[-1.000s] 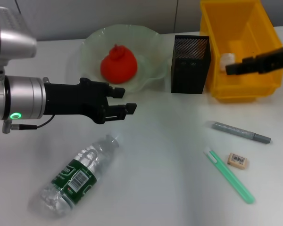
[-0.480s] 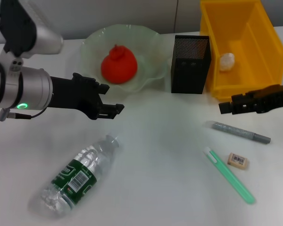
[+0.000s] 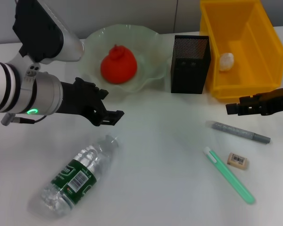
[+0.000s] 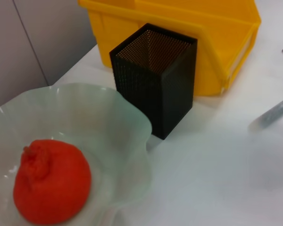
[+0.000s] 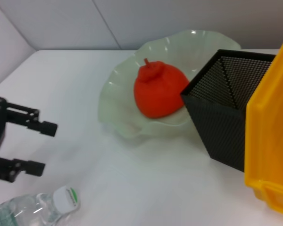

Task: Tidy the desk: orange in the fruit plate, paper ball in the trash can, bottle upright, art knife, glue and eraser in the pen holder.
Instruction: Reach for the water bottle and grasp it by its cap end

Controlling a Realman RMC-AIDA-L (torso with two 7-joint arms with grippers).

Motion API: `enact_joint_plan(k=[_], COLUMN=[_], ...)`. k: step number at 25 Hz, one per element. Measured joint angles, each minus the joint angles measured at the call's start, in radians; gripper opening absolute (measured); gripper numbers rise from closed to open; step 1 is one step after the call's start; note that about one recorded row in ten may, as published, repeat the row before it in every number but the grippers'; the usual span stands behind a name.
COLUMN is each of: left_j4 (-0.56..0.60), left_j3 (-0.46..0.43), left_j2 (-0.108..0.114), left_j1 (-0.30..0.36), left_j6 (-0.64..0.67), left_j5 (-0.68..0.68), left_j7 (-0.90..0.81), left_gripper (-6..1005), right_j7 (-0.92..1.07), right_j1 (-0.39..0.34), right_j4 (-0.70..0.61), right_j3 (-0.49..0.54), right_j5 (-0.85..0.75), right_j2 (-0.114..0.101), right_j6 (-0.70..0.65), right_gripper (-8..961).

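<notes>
The orange (image 3: 118, 65) (image 4: 52, 188) sits in the fruit plate (image 3: 92, 44) (image 4: 111, 120). A paper ball (image 3: 226, 61) lies inside the yellow trash can (image 3: 254, 77). Near the front left the bottle (image 3: 75, 176) lies on its side, cap (image 5: 66, 200) toward the plate. My left gripper (image 3: 109, 103) (image 5: 26, 146) hovers open and empty between bottle and plate. In front of the trash can, my right gripper (image 3: 232, 108) is above a grey pen-shaped tool (image 3: 240, 132). A green pen-shaped tool (image 3: 228, 175) and the eraser (image 3: 237, 160) lie nearby. The black pen holder (image 3: 190, 63) (image 5: 226, 122) stands upright.
Pen holder and trash can (image 4: 217, 28) stand close together at the back right, with the fruit plate (image 5: 118, 108) just to their left. A grey wall runs behind the table. White tabletop lies open between the bottle and the pen-shaped tools.
My right gripper left the paper ball in the trash can and came down in front of it. The left arm shifted slightly, its gripper now a little lower and closer to the bottle.
</notes>
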Motion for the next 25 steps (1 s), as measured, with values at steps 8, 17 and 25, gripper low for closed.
enact_joint_plan(k=[8,17,25], left_j4=[-0.078,-0.141,-0.210], left_j3=[0.104,0.257,0.291], left_j2=[-0.001,-0.001,-0.002], left_j1=[0.023,0.030,-0.004], left_j6=[0.006,-0.002,-0.098], left_j5=[0.167,0.322,0.326], left_j7=[-0.190,-0.396,-0.509], left_gripper=[649,650,650], right_j7=[-0.029,-0.064,-0.095], right_j1=[0.007,-0.019,-0.033], right_j4=[0.029,0.032,0.058], right_j3=[-0.003,-0.005,-0.005], right_j5=[-0.005,-0.006,-0.006], right_j2=[-0.003,0.002,0.003], right_j6=[0.036,0.023,0.046], right_gripper=[658,656,655])
